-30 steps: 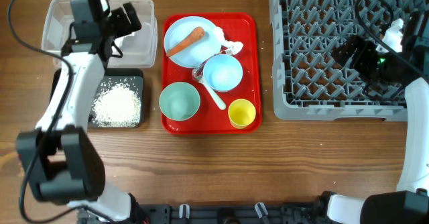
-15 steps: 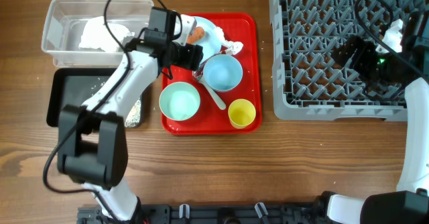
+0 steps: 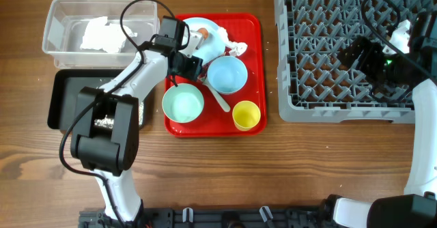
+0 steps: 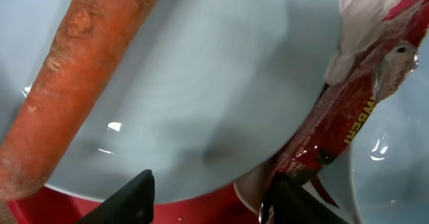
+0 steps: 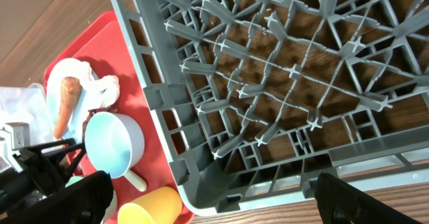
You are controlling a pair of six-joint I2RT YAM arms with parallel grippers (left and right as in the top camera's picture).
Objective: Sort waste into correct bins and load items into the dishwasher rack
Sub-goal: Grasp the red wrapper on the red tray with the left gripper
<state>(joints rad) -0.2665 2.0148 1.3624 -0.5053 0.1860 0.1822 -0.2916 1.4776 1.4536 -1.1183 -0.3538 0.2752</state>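
Wood-grain bench top fills the overhead view. In the far left corner sits the clear tub (image 3: 49, 30), with crumpled white tissue (image 3: 102, 33) inside it. Just on its near side, along the left edge, lies the black tray (image 3: 65, 98). Loose white rice (image 3: 141, 110) shows at the tray's right end, and the left arm (image 3: 133, 74) crosses over much of the rest.

Mid-bench, closer to the far edge, lies the red tray (image 3: 254, 33). The pale blue plate (image 3: 215, 40) sits in its far left corner with the orange carrot piece (image 4: 74, 83) lying on it. The left gripper (image 4: 213, 182) hovers low over the plate's near rim, its fingers spread apart with nothing between them. In the wrist view the carrot is left of the fingers. To their right, the shiny red wrapper (image 4: 345, 113) lies at the plate's edge. A second wad of tissue (image 3: 236, 48) rests beside the plate.

The blue bowl (image 3: 229, 74) stands just beside the plate. The teal bowl (image 3: 183, 105) is in the red tray's near left corner. The white plastic spoon (image 3: 220, 97) lies slantwise between the two bowls. The yellow cup (image 3: 246, 115) stands upright in the near right corner.

The dishwasher rack (image 3: 321, 64) fills the far right corner of the bench. The right gripper (image 5: 212, 184) hangs above it toward the right edge, fingers wide apart and gripping nothing.
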